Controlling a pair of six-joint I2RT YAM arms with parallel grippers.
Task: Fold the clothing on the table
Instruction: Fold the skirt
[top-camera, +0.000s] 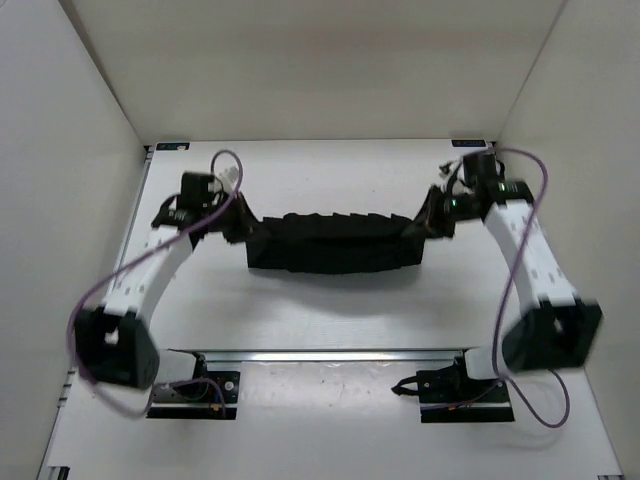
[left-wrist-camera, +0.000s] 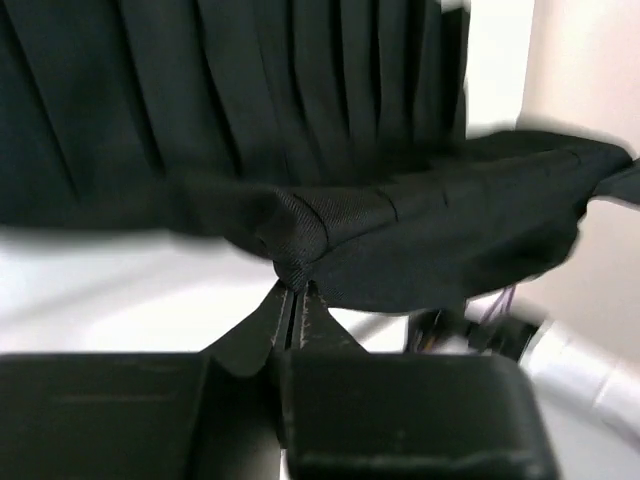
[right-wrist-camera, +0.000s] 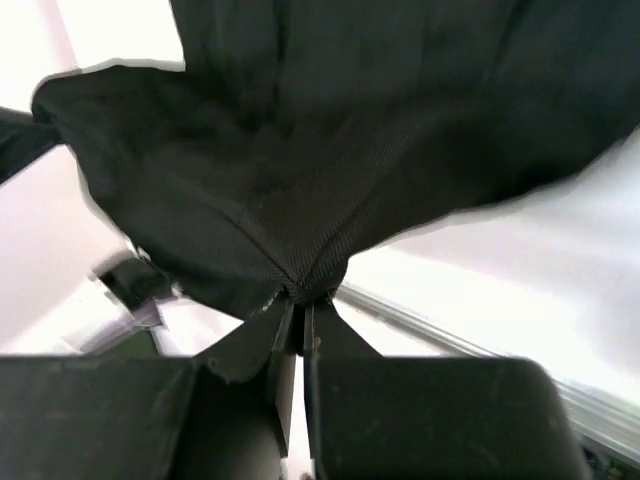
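The black pleated clothing (top-camera: 335, 243) hangs stretched between both arms over the middle of the white table (top-camera: 330, 310), sagging slightly in the centre. My left gripper (top-camera: 236, 226) is shut on its left corner; in the left wrist view the fingertips (left-wrist-camera: 294, 290) pinch a bunched fold of the clothing (left-wrist-camera: 400, 230). At the right end my right gripper (top-camera: 428, 222) is shut on the other corner, and in the right wrist view the gripper (right-wrist-camera: 302, 298) bites a puckered point of the clothing (right-wrist-camera: 330, 150).
White upright walls (top-camera: 60, 180) enclose the table on the left, back and right. A silver rail (top-camera: 330, 354) crosses the near part of the table, with both arm bases (top-camera: 190, 392) bolted just on its near side. Purple cables loop off each arm.
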